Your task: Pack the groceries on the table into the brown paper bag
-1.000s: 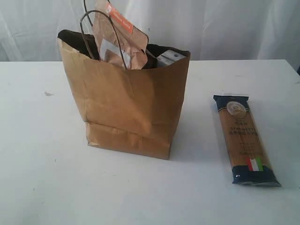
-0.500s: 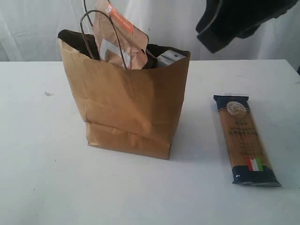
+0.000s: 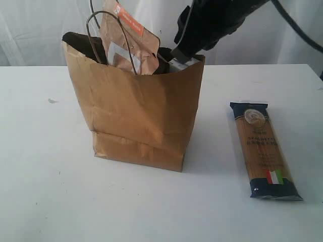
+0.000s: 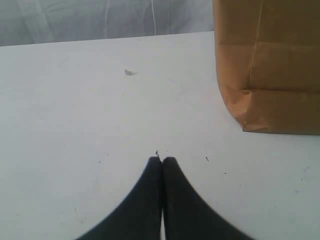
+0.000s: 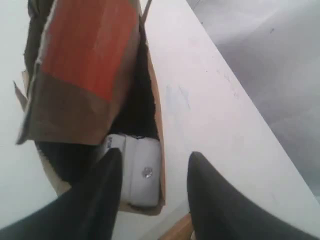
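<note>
Exterior view: right gripper (image 3: pixel 185 50) at the bag's mouth, spaghetti not yet packed

Your table (image 3: pixel 45 201) holds the brown paper bag (image 3: pixel 136 111) upright in the middle, nearer the far edge. Well apart from it, the long spaghetti packet (image 3: pixel 263 151) lies flat toward the right edge, its length running from far edge to near edge. It looks like the only grocery left outside. The brown pouch with orange strip (image 3: pixel 128 45) juts out of the bag's top between the cord handles. The small blue-white carton (image 5: pixel 142 170) sits inside at the bag's right corner.

Your right pincer is released and grasps nothing. In the right wrist view one finger hangs over the carton and the other outside the paper wall. If you descend or swing from here, a finger could hook the rim, crumpling the wall or tipping the bag. It could also knock the pouch loose.

Your left gripper (image 4: pixel 162 160) is clenched on nothing, low over bare table near the left edge. A small dark speck (image 4: pixel 129 72) lies beyond it.

The packet is long and the bag is crowded. Fed in at a slant, it may jam against the carton.
</note>
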